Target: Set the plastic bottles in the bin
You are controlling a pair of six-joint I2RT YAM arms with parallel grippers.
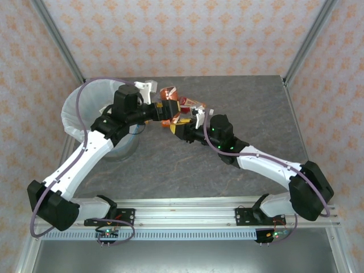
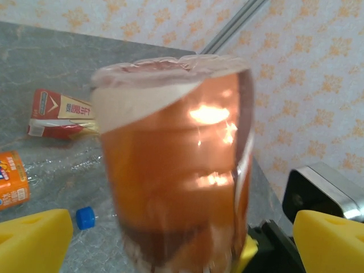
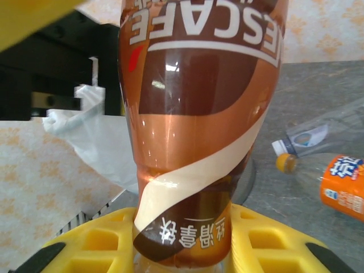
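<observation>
A brown-labelled plastic bottle lies sideways between both grippers above the table, and my right gripper is shut on one end of it. From above, this bottle sits where the two grippers meet. My left gripper is open, its yellow fingers wide apart either side of the same bottle without touching it. The bin, lined with a white bag, stands at the far left beside the left arm. More things lie on the table: a red carton and an orange-labelled bottle.
A blue cap belongs to a clear bottle lying flat. A clear bottle with a white cap and an orange-capped bottle lie to the right. The bin's bag hangs close behind the held bottle. Metal frame posts stand at the table's far corners.
</observation>
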